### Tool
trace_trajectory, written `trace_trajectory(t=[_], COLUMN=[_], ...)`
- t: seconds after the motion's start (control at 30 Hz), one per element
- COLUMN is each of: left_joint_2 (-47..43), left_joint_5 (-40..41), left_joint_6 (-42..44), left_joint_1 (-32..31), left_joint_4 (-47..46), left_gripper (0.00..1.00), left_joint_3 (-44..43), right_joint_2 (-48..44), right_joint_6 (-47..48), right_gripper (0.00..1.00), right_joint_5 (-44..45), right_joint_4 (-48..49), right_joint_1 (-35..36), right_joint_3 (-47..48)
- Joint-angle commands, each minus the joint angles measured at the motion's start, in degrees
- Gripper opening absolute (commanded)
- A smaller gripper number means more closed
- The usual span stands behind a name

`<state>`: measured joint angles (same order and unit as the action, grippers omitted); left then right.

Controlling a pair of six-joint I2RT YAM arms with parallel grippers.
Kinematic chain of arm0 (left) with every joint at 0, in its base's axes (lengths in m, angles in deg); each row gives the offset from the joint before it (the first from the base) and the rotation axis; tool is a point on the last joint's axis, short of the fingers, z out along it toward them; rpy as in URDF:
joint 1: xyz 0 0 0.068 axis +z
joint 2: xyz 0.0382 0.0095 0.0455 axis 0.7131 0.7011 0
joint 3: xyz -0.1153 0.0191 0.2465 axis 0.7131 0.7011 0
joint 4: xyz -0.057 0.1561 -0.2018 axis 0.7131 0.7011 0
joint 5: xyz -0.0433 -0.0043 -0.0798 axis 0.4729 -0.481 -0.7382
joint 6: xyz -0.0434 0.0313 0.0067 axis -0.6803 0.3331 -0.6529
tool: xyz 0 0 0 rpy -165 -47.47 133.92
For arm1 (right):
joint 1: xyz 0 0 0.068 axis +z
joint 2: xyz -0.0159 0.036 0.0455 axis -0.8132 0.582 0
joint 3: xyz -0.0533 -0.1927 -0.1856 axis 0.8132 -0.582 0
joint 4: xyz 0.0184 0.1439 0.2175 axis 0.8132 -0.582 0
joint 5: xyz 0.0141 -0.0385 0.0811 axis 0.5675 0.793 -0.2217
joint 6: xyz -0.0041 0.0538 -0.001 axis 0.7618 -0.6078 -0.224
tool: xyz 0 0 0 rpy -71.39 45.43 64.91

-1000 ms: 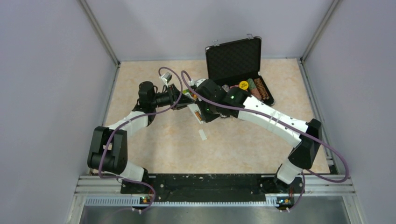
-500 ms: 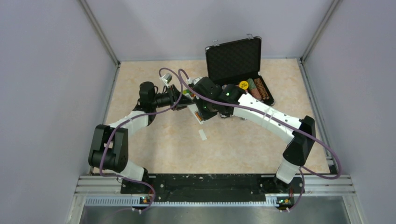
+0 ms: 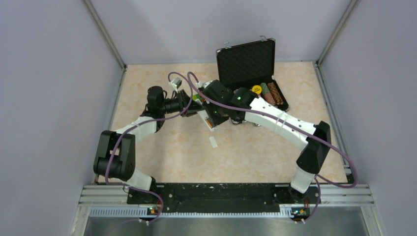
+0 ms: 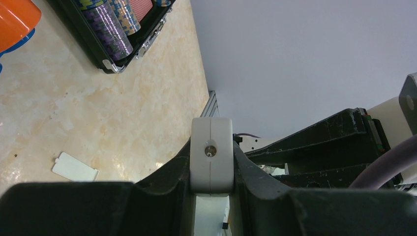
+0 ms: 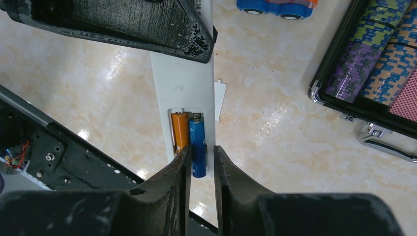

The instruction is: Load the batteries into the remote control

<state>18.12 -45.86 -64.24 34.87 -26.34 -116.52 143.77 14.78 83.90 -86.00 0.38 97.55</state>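
White remote control (image 5: 184, 83) is pinched aloft by the left gripper (image 4: 211, 150), with the orange battery (image 5: 180, 132) and blue battery (image 5: 198, 147) lying lengthwise in it (the blue one not yet fully seated). Right gripper (image 5: 201, 151), jaws slightly parted, straddles the blue one's near end.

Both arms (image 3: 280, 123) have white links, black joints and purple cables (image 3: 171, 74).

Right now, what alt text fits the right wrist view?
A white remote control, held by the left fingers at top, shows an orange battery and a blue battery side by side in its open compartment. The slightly parted right fingers flank the blue battery's near end.
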Motion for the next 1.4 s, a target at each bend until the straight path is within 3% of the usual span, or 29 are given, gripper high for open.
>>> trace_trajectory(t=[0.0, 0.2, 0.33, 0.53, 0.67, 0.83, 1.0, 1.37], left_joint_2=[0.7, 2.0, 2.9, 4.2, 5.3, 5.3, 3.9, 1.3], left_joint_5=[-2.0, -1.7, -1.9, -3.5, -6.1, -7.8, -8.3, -7.8], left_joint_6=[-2.1, -2.5, -3.0, -7.8, -13.8, -17.6, -18.2, -16.9], left_joint_1=[-0.2, -0.2, -0.2, -0.2, -0.2, -0.3, -0.5, -0.8], left_joint_4=[-2.2, -2.1, -2.6, -7.6, -14.4, -18.4, -18.2, -15.9], left_gripper=[0.00, 0.00, 0.00, 0.00, 0.00, 0.00, 0.00, 0.00], left_joint_3=[-2.8, -3.6, -3.9, -4.0, -4.1, -4.1, -4.0, -3.5], right_joint_2=[0.0, -1.9, -5.2, -13.2, -23.4, -32.7, -32.7, -30.1], right_joint_6=[0.7, -0.6, -2.1, -0.5, 2.8, 7.5, 7.7, 8.0], right_gripper=[0.23, 0.31, 0.45, 0.49, 0.49, 0.47, 0.31, 0.27], right_joint_5=[0.5, 0.0, -0.7, -5.8, -9.2, -10.2, -9.9, -11.9], right_joint_4=[-0.3, -0.2, 1.3, 10.0, 23.2, 32.6, 34.5, 35.5], right_joint_1=[-1.0, -1.5, -2.6, -3.3, -3.3, -3.4, -3.4, -3.4], right_joint_3=[1.8, 2.4, 1.5, -8.0, -20.2, -30.3, -32.2, -32.7])
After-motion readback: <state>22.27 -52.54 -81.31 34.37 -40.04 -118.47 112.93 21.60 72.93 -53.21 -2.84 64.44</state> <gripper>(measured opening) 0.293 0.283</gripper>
